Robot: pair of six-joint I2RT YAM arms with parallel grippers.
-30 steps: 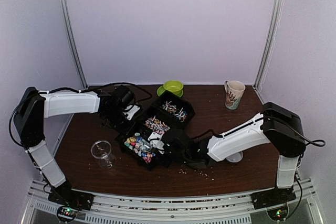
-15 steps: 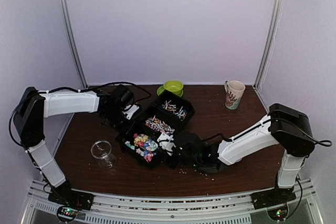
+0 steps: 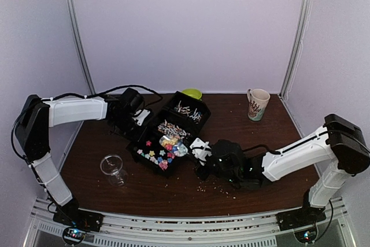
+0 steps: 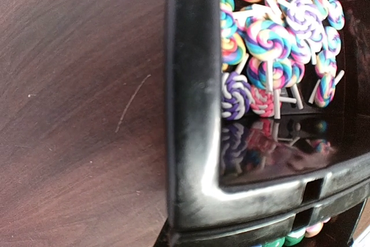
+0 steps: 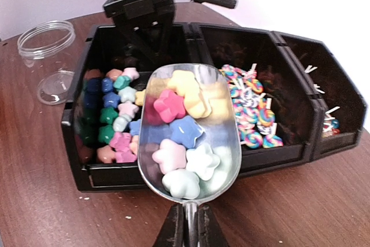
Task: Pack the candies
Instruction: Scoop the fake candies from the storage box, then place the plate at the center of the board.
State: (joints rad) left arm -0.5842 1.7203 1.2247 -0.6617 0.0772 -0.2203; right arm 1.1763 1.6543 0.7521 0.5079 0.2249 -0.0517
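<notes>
My right gripper (image 5: 189,231) is clenched on the scoop (image 5: 222,137) handle, candies (image 5: 170,105) heaped in it (brim-full) above the bin (image 5: 81,160); any tilt heading for the jar (image 5: 46,34) spills them. Left gripper (image 5: 139,5) beyond: can't tell its grip

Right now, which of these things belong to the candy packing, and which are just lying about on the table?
In the job: star candies; metal scoop, gripped by the right fingers; black bins; clear cup, probably.
Just lying about: mug; green bowl; crumbs.
</notes>
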